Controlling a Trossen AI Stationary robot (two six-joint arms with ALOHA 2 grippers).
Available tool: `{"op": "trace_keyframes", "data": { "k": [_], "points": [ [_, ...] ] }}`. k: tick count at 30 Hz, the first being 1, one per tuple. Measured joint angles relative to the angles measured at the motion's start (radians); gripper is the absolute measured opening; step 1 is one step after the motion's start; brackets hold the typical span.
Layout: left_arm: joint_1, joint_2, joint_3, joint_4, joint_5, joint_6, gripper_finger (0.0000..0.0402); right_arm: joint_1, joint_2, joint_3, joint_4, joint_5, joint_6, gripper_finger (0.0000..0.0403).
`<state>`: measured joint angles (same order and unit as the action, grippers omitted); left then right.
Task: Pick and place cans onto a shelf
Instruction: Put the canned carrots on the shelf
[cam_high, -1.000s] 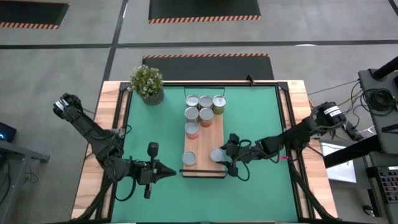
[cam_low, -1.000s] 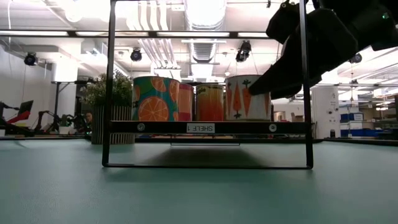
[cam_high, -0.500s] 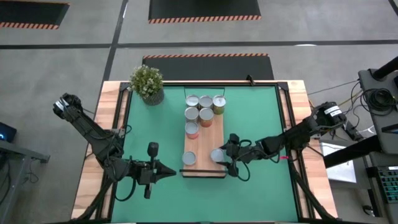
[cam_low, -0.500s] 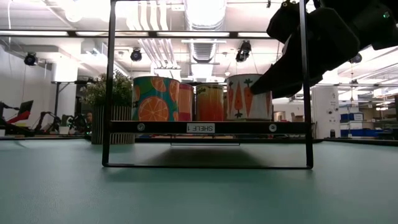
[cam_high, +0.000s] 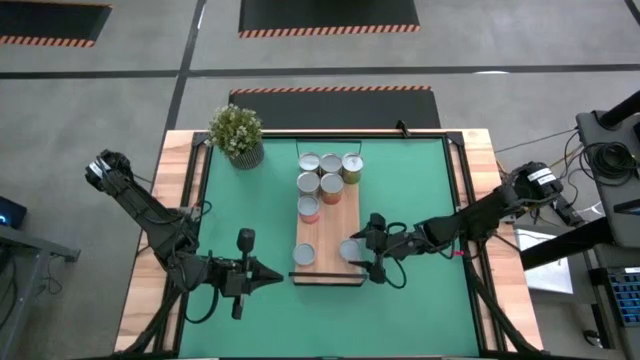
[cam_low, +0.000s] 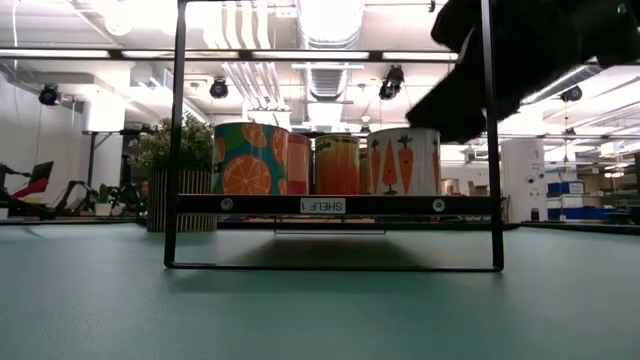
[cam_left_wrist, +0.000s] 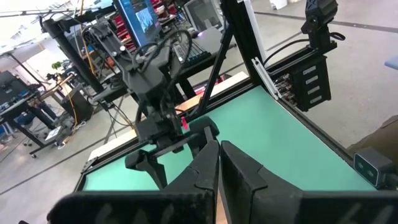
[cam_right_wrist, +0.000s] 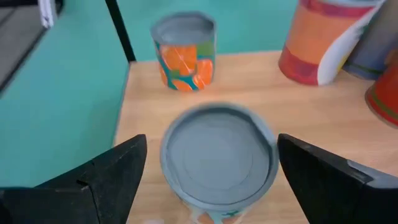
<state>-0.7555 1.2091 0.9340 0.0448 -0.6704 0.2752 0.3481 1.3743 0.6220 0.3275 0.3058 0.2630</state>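
The light-wood shelf plank (cam_high: 345, 222) lies on the green mat. Several cans stand on and just beyond its far end (cam_high: 320, 175). Two cans stand at its near end: an orange-patterned can (cam_high: 304, 255) and a carrot-patterned can (cam_right_wrist: 217, 155) with a grey top, also in the low view (cam_low: 405, 160). My right gripper (cam_right_wrist: 211, 142) is open, its fingers on either side of the carrot can's top and apart from it; in the high view it is just right of that can (cam_high: 364, 250). My left gripper (cam_high: 272, 275) is shut and empty over the mat, left of the plank's near end.
A potted plant (cam_high: 237, 133) stands at the mat's far left corner. A black metal frame (cam_low: 175, 150) stands around the plank's near end. The red-and-orange can (cam_right_wrist: 323, 37) stands farther along the plank. Bare mat (cam_high: 420, 200) lies right of the plank.
My right gripper has gone up and away from the carrot can's side. The can has come down a little and now stands on the plank in full view. My left arm has kept still.
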Motion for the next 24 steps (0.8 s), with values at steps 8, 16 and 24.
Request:
{"op": "trace_keyframes", "data": {
  "k": [8, 16, 24],
  "points": [
    [0.000, 0.000, 0.000, 0.001, 0.000, 0.000, 0.0000, 0.000, -0.101, 0.143, -0.344, -0.020, 0.026, 0.0335],
    [0.000, 0.000, 0.000, 0.005, 0.000, 0.000, 0.0000, -0.023, -0.108, 0.385, -0.792, -0.018, 0.050, 0.0264],
    [-0.003, -0.001, 0.000, 0.006, 0.000, 0.001, 0.0000, -0.091, -0.074, 0.503, -1.072, -0.059, 0.183, 0.0122]
  ]
}}
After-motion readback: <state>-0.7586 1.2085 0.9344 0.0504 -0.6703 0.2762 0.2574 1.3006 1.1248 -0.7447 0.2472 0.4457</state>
